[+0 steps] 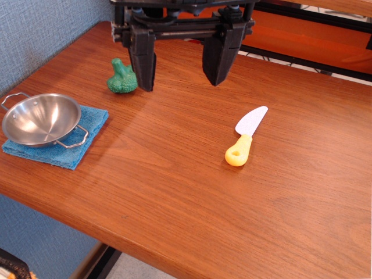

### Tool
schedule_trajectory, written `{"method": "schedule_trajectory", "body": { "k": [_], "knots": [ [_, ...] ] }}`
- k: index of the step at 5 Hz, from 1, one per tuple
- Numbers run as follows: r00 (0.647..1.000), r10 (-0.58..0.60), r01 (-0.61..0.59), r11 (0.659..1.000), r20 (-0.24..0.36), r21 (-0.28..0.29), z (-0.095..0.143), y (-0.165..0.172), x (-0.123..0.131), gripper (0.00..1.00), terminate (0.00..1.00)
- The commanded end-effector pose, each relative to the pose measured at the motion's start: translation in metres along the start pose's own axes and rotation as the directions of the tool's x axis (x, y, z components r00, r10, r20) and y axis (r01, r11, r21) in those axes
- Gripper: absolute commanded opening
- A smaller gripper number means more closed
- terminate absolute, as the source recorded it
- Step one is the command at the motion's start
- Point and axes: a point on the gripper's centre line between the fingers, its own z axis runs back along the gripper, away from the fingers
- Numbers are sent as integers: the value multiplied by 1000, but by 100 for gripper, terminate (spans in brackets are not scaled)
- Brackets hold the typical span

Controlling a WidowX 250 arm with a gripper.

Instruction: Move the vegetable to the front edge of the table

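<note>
The vegetable, a small green toy broccoli (121,78), lies on the reddish-brown wooden table (192,192) at the far left, head down and stem up. My gripper (181,74) hangs over the far middle of the table with its two black fingers spread wide, open and empty. Its left finger (143,61) stands just right of the broccoli, but well above it; they do not touch. The right finger (220,57) is well clear to the right.
A steel bowl with handles (40,118) sits on a blue cloth (70,142) at the left edge. A toy knife with a yellow handle (246,137) lies right of centre. A blue wall runs along the left; the table's front edge runs bottom left to bottom right.
</note>
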Motion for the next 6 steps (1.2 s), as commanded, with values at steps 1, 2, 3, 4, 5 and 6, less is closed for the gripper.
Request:
{"method": "schedule_trajectory", "body": {
  "k": [1, 2, 3, 4, 5, 6],
  "knots": [
    [1000, 0, 0, 1000, 0, 0, 0, 0, 0, 100, 0],
    [997, 70, -69, 997, -15, 22, -20, -8, 42, 100, 0],
    [994, 111, -111, 994, -16, -9, -37, -10, 89, 100, 0],
    [985, 169, -168, 985, 27, -26, -50, -6, 135, 100, 0],
    [973, 223, -220, 973, 52, -70, -67, -1, 181, 100, 0],
    [953, 294, -290, 954, 65, -73, -86, -1, 214, 100, 0]
  ]
}}
